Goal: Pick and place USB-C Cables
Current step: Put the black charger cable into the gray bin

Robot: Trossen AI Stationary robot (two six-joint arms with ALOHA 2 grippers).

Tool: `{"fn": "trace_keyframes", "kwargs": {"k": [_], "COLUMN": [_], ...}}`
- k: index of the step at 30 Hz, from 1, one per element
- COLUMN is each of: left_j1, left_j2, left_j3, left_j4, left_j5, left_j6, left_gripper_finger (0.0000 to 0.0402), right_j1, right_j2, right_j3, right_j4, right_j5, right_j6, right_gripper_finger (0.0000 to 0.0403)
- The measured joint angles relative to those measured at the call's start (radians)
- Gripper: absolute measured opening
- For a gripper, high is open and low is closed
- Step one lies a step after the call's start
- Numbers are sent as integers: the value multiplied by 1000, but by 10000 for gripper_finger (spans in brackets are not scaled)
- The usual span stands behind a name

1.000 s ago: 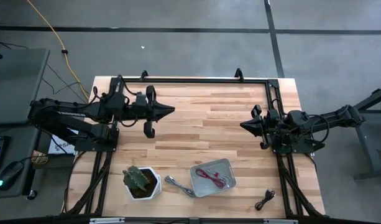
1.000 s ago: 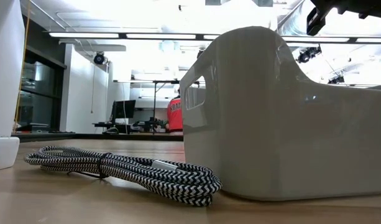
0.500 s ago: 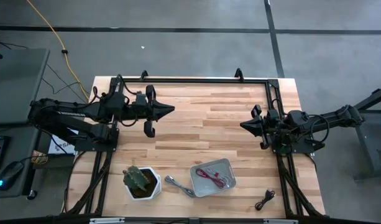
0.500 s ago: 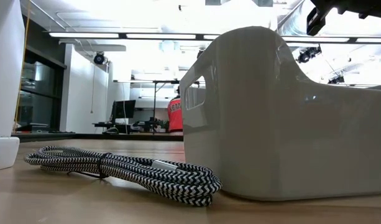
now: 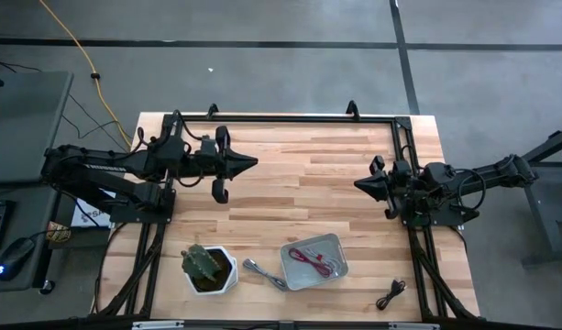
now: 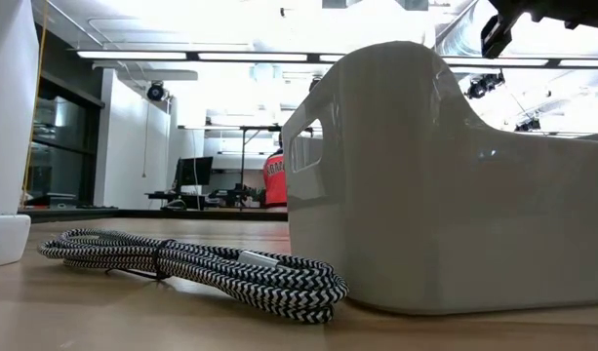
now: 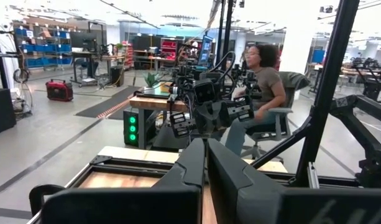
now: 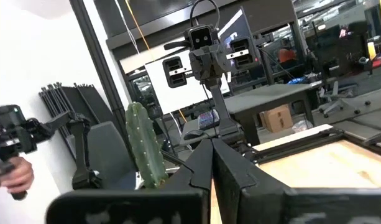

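Note:
In the high view a maroon cable and a whitish one with red (image 5: pixel 315 260) lie inside a small grey-white bin (image 5: pixel 334 246) near the table's near edge. A silver-grey braided cable (image 5: pixel 263 273) lies flat on the wood just left of the bin, seen up close in the low view (image 6: pixel 201 265). A black cable (image 5: pixel 391 294) lies near the table's near right corner. My left gripper (image 5: pixel 254 162) hovers shut over the table's left half. My right gripper (image 5: pixel 358 183) hovers shut over the right half. Both point level toward the table's middle and hold nothing.
A white pot with a cactus (image 5: pixel 207 267) stands left of the silver-grey cable. A black frame (image 5: pixel 290 118) runs around the table's edge. The bin's wall (image 6: pixel 455 185) fills the low view's right. People sit at desks beyond the table (image 7: pixel 255 81).

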Motion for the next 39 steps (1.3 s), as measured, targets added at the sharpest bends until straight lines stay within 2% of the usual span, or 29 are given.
{"fn": "trace_keyframes", "kwargs": {"k": [9,39], "left_j1": [0,0], "left_j2": [0,0], "left_j3": [0,0], "left_j4": [0,0], "left_j5": [0,-11], "left_j6": [-36,-29], "left_gripper_finger": [0,0], "right_j1": [0,0], "right_j2": [0,0], "right_j3": [0,0], "right_j4": [0,16], "right_j5": [-9,-11], "right_j6": [-69,-44], "right_gripper_finger": [0,0]}}
